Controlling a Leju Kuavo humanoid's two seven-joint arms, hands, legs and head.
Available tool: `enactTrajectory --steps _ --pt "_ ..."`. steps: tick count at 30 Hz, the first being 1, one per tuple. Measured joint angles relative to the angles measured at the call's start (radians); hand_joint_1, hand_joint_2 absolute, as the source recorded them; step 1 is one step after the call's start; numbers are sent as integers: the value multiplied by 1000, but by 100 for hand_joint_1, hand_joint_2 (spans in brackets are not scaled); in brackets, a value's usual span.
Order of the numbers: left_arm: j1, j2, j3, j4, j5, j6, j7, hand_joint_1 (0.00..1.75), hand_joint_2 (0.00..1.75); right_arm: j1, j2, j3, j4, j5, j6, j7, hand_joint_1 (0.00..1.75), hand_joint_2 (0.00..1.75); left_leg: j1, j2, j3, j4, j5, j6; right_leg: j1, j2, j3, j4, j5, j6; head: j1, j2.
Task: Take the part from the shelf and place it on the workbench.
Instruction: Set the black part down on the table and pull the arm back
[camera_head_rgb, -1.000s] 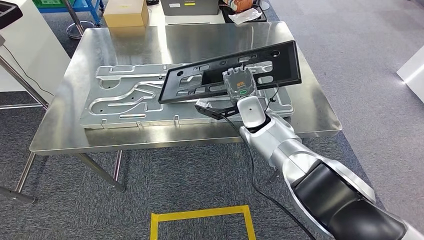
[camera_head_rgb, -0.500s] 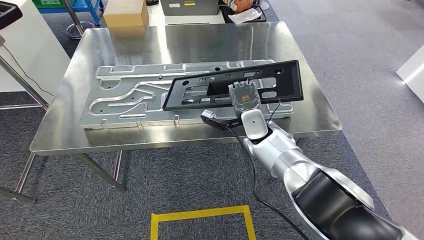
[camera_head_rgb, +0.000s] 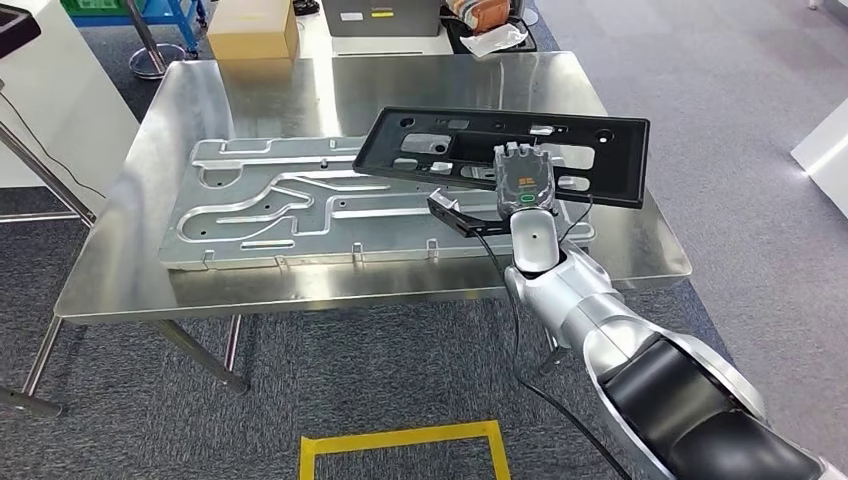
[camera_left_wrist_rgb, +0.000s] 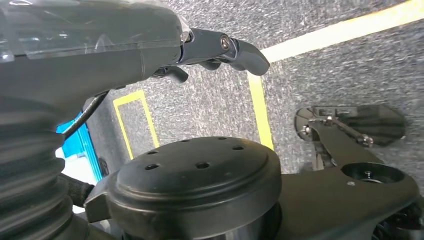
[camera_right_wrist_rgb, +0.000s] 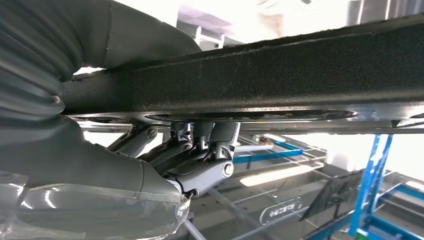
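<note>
My head camera looked down on the workbench (camera_head_rgb: 300, 80); right wrist sat close beneath the part (camera_right_wrist_rgb: 280, 75); left wrist faced carpet.

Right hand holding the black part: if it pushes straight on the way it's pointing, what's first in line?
Probably nothing on the table: beyond the right hand and its black frame part lies bare steel workbench, then a white bag past the edge. Height unclear.

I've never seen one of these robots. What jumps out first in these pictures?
The long black part, held in the right hand over the right half of the steel workbench. Under it lies a big silver plate with winding grooves. Yellow tape marks the grey carpet in front.
</note>
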Motion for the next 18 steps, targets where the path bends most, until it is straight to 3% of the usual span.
enactTrajectory --steps 1,3,5,7,9,11,13,14,15,16,18 --pt "3 -1 -1 0 0 1 0 0 175 0 -5 -8 0 1 -3 1 175 175 0 0 12 0 -9 -4 5 -2 12 -66 48 -8 0 0" --pt "5 -3 -1 0 0 3 0 0 175 -1 -12 -24 0 3 -12 1 175 175 1 0 24 -6 -22 -14 15 -6 28 -152 95 -24 1 0" --pt "3 -3 -1 0 0 7 1 0 175 -5 -18 -45 -2 2 -22 -6 175 175 0 0 35 -11 -23 -27 17 -4 41 -173 87 -37 2 0" --pt "2 -3 -1 0 2 11 1 0 175 -10 -24 -72 -6 -8 -42 -26 175 175 -2 1 29 24 -19 -36 10 -4 70 -189 80 -49 1 0" --pt "1 0 0 0 7 14 1 0 175 -11 -28 -98 -8 -21 -72 -51 175 175 0 2 -28 132 -28 -44 5 -3 105 -202 65 -57 0 0" --pt "-2 5 3 0 11 13 0 0 175 -5 -29 -113 -8 -26 -89 -67 175 175 2 2 -99 240 -78 -52 3 -1 137 -206 44 -59 0 0" --pt "-6 9 6 0 15 11 1 0 175 4 -28 -125 -8 -35 -97 -89 175 175 3 2 -128 252 -124 -60 0 2 174 -206 17 -55 0 0" --pt "-6 9 7 0 17 10 1 0 175 8 -28 -132 -8 -44 -112 -110 175 175 4 2 -127 217 -117 -63 -2 3 193 -206 2 -52 0 0" --pt "-5 9 9 0 19 8 1 0 175 11 -27 -142 -9 -56 -134 -138 175 175 6 3 -123 161 -74 -65 -3 4 212 -205 -14 -49 0 0" --pt "-2 9 10 1 21 6 1 0 175 16 -25 -154 -9 -71 -157 -170 175 175 9 6 -123 100 -8 -65 -3 4 229 -201 -30 -44 0 0" --pt "1 9 14 1 22 3 0 0 175 34 -17 -184 -13 -99 -189 -240 175 175 9 9 -123 26 85 -51 -1 8 241 -186 -55 -32 0 0"
